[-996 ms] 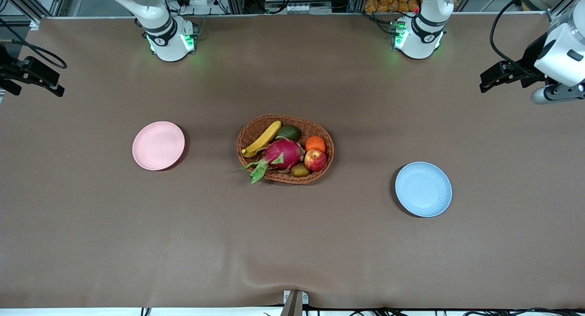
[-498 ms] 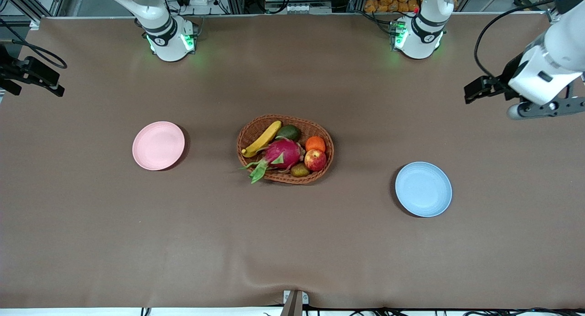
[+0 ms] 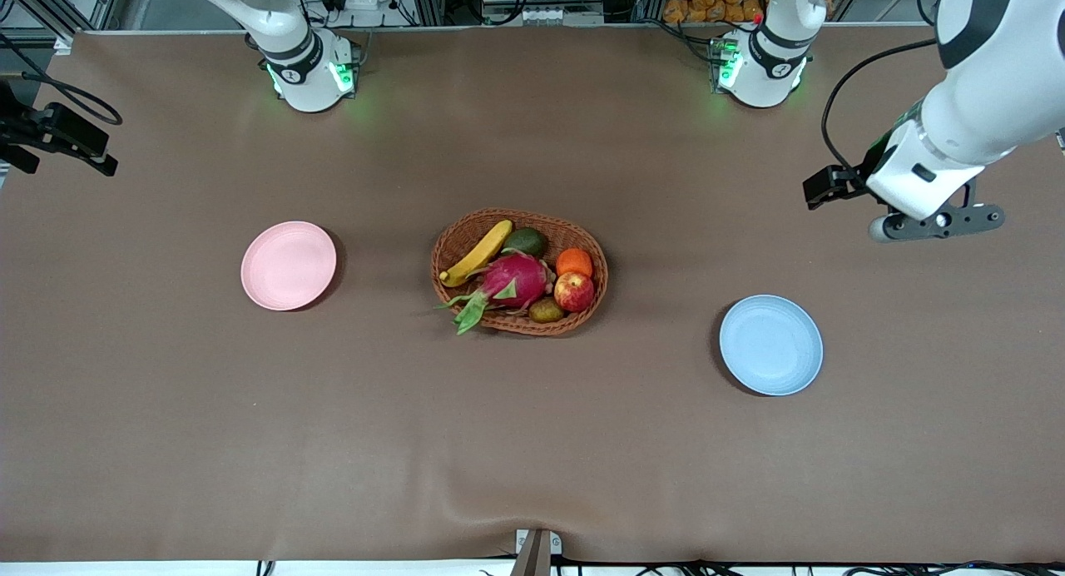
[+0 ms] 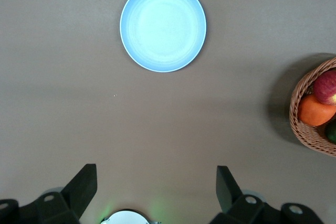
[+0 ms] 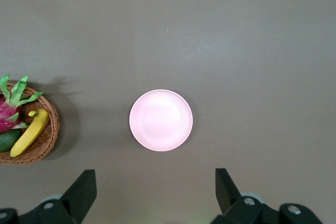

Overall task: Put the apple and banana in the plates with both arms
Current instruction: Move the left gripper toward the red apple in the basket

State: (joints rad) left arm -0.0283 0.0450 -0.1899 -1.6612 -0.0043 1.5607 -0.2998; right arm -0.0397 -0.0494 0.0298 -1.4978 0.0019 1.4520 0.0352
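Brown tabletop (image 3: 532,443): left end effector (image 4: 155,192), spread and empty, has swung inward toward the apple (image 3: 574,292); right end effector (image 5: 155,192) waits, spread.

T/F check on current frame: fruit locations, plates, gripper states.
1. The apple lies in the basket. True.
2. The banana lies on the pink plate. False: it is in the basket, beside the dragon fruit; the pink plate holds nothing.
3. The left gripper is open, up in the air over bare table toward the left arm's end. True.
4. The blue plate holds the orange. False: the orange is in the basket, touching the apple; the blue plate holds nothing.
5. The right gripper is shut on the banana. False: it is open and holds nothing, high above the pink plate.
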